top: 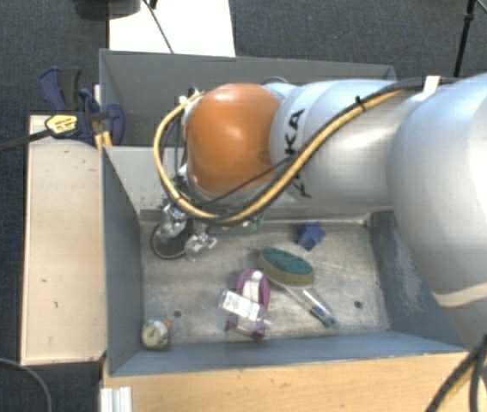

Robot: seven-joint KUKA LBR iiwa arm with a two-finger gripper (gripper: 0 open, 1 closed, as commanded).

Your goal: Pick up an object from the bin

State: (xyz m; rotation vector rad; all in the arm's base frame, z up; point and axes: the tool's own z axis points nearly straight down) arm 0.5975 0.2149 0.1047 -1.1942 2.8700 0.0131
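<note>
Grey, scuffed sheet metal formed the bin (pixel 124 264). Nearest, in the front left corner, lay a small crumpled tan lump (pixel 155 334). To its right sat a purple-and-white packet (pixel 247 303), then a brush (pixel 288 265) with a round green head and a thin handle. Behind lay a small blue scrap (pixel 310 234). At the back left, the gripper (pixel 185 237) hung by a dark round disc (pixel 166 245); whether it was apart or together could not be told.
</note>
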